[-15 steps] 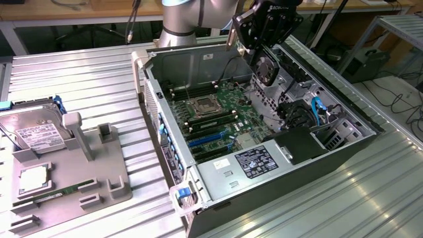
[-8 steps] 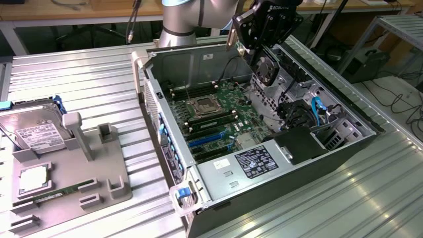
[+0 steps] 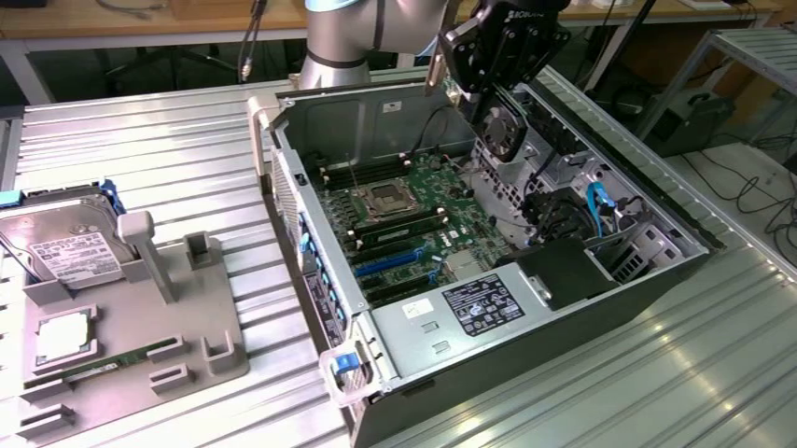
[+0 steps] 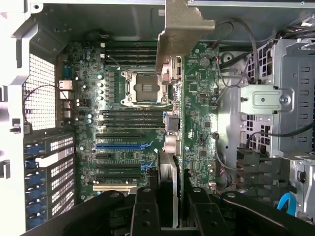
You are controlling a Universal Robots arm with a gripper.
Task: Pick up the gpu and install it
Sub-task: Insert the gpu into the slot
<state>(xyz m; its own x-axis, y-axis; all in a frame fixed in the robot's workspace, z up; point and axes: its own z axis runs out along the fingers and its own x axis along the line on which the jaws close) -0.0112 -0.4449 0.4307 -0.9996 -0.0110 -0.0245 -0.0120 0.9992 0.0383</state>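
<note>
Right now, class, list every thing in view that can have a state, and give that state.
gpu, held above the open case, not seated in any slot.
gripper, shut on the gpu.
computer case, side open, inside exposed.
blue slot, empty.
hard drive, resting in a holder on the grey tray.
memory stick, lying in the grey tray.
</note>
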